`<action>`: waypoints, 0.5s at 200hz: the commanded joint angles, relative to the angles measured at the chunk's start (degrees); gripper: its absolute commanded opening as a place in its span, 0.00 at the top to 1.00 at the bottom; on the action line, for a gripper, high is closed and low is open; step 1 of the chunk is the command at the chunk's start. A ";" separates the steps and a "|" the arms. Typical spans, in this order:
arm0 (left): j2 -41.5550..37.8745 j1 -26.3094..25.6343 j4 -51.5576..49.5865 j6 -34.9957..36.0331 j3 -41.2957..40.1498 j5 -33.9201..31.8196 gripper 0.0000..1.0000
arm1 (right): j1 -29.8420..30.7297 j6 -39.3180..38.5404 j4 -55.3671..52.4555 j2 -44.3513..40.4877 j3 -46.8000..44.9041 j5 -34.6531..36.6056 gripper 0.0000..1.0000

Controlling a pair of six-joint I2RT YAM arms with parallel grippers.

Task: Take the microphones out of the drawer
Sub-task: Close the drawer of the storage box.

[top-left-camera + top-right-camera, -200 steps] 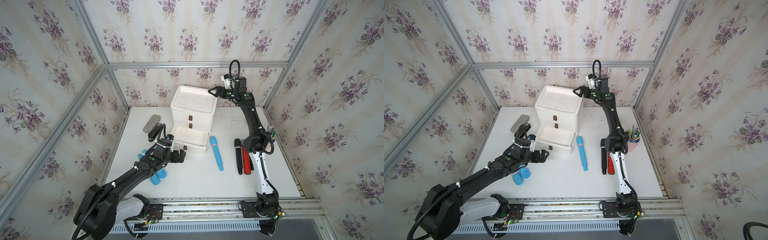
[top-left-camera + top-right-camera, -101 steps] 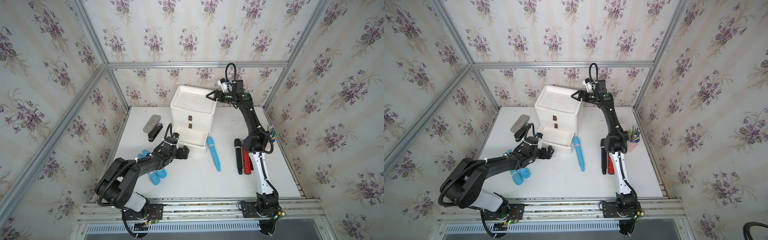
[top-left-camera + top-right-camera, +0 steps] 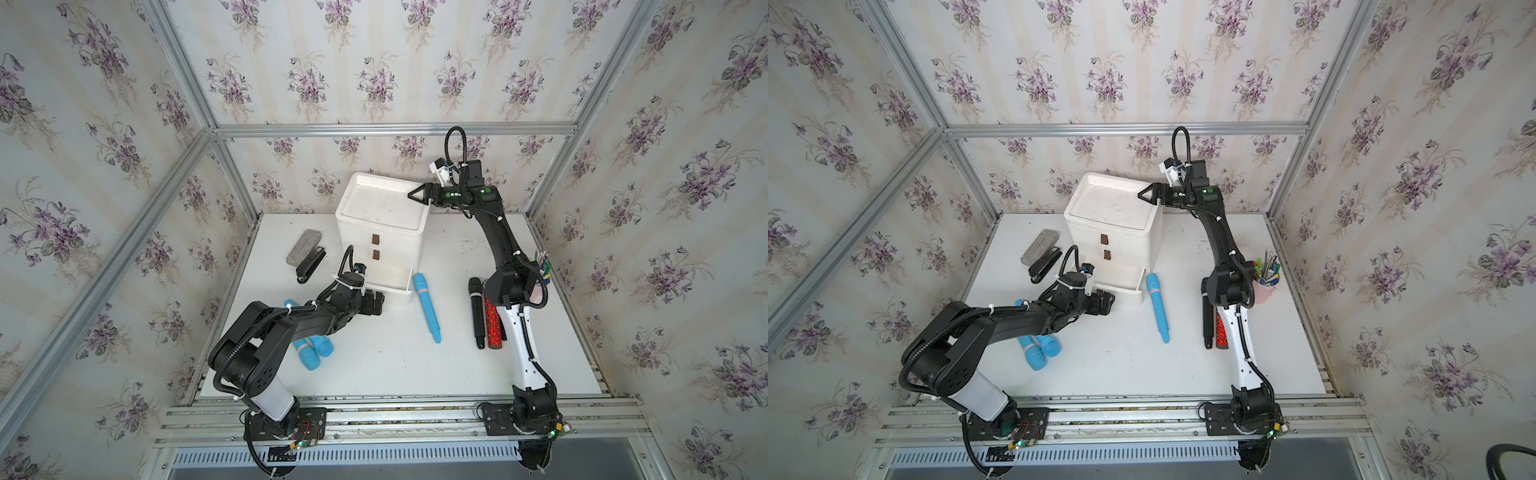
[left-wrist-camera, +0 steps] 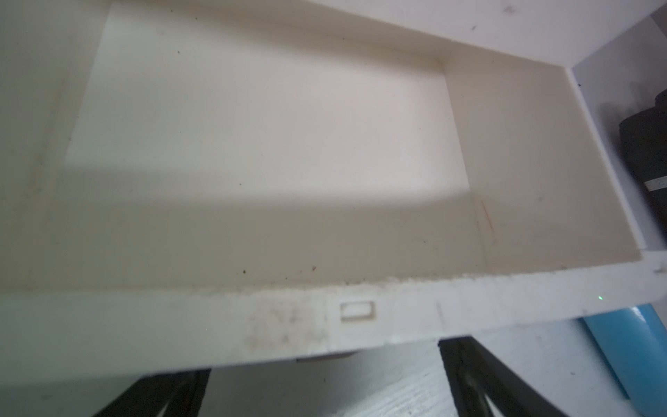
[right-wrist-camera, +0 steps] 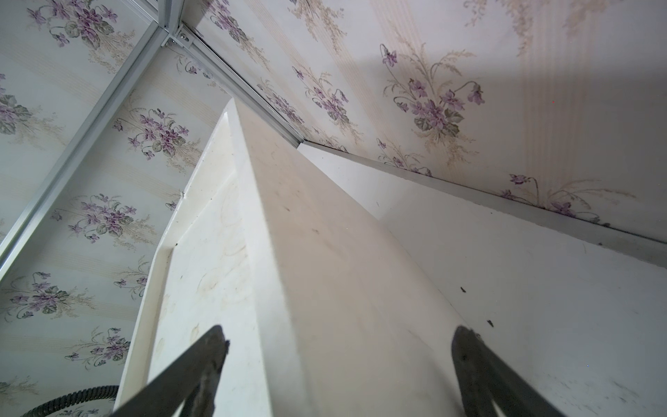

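My left hand (image 3: 372, 302), spread, sits at the open drawer (image 3: 395, 293) front. Its arm hides part of two blue microphones (image 3: 316, 351). My right hand (image 3: 417, 194) is spread too.

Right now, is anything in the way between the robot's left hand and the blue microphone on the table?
Nothing visible. The open left hand sits at the front of the empty pulled-out drawer, and only bare table lies between it and the blue microphone.

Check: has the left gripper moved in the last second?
Yes. The left gripper has shifted along the drawer front, away from the stapler, toward the blue microphone.
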 commanded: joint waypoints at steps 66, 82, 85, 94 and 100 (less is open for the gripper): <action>3.06 0.02 6.86 3.66 3.09 -3.90 0.01 | 0.43 -3.18 -3.92 -1.79 -1.95 -1.54 0.07; 3.58 0.01 8.17 4.47 3.33 -4.53 0.01 | 0.44 -3.42 -3.98 -2.07 -2.32 -1.62 0.07; 3.77 0.05 8.53 4.62 3.36 -4.63 0.01 | 0.45 -3.44 -3.99 -2.07 -2.34 -1.62 0.07; 4.32 0.01 9.27 4.87 3.68 -4.82 0.01 | 0.43 -3.45 -4.07 -2.08 -2.41 -1.62 0.07; 4.80 0.01 9.67 4.87 3.92 -4.80 0.01 | 0.43 -3.45 -4.08 -2.13 -2.48 -1.67 0.08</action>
